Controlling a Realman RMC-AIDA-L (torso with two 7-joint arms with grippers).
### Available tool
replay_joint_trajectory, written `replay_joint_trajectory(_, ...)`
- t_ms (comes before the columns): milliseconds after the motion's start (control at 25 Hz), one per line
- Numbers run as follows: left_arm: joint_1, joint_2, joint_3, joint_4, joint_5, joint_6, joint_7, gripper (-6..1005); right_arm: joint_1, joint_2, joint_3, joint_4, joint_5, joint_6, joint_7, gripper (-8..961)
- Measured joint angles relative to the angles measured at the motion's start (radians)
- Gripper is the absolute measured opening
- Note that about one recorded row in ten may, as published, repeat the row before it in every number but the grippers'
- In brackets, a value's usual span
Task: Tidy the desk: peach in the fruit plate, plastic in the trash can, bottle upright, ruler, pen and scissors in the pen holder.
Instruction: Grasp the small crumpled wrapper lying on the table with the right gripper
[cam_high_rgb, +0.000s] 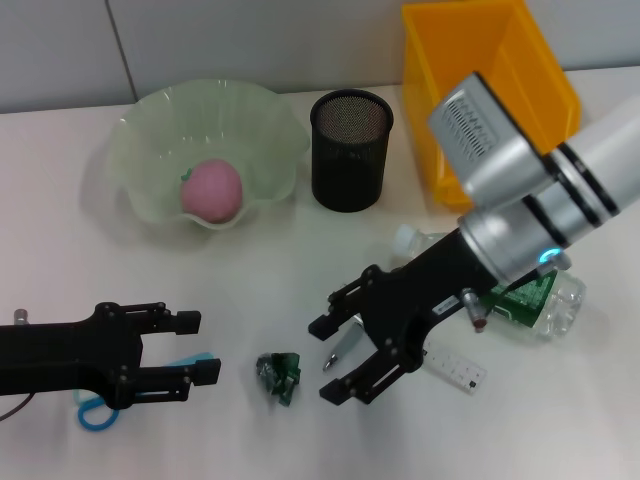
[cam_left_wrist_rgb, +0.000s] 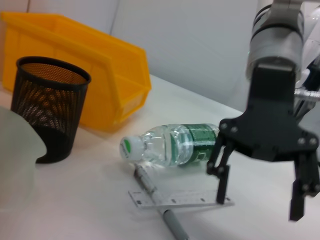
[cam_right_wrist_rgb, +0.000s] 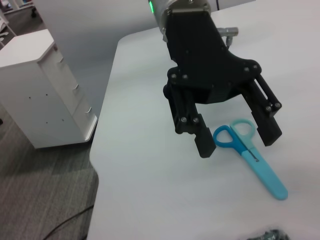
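Pink round peach (cam_high_rgb: 211, 190) sits inside the pale green wavy-edged glass fruit plate (cam_high_rgb: 140, 130) at the far left of the white desk (cam_high_rgb: 250, 290). Black mesh cylindrical pen holder (cam_high_rgb: 350, 150) stands upright just right of the plate, with the orange plastic bin (cam_high_rgb: 470, 60) behind and to its right.

Clear plastic water bottle with a green label (cam_left_wrist_rgb: 172, 145) lies on its side, white cap pointing toward the pen holder. Just in front of it lie a white flat ruler (cam_left_wrist_rgb: 175, 198) and a grey pen (cam_left_wrist_rgb: 150, 185), the pen crossing over the ruler. Crumpled dark green plastic wrapper (cam_high_rgb: 279, 374) rests on the desk between the two grippers.

Right gripper (cam_high_rgb: 340, 360) hovers low beside the wrapper, above the pen tip area, jaws spread wide and holding nothing. Whether a fingertip touches the ruler in the left wrist view is hard to tell.

Left gripper (cam_high_rgb: 195, 347) is at the near left, jaws spread apart and empty. Light blue plastic scissors (cam_right_wrist_rgb: 250, 155) lie flat under and beside it; in the right wrist view their handles sit between its fingers (cam_right_wrist_rgb: 202, 140), contact unclear.
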Motion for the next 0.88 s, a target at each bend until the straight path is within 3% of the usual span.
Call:
replay_joint_trajectory(280, 0.000, 0.000, -0.001, 0.003, -0.004, 0.019, -0.009, 723, -0.014, 0.004, -0.148, 0.030, 0.111, 0.107, -0.040, 776)
replay_joint_trajectory(880, 0.002, 0.000, -0.001, -0.001, -0.006, 0.036, -0.009, 722, -0.018, 0.007, -0.307, 0.075, 0.228, 0.255, -0.092, 776)
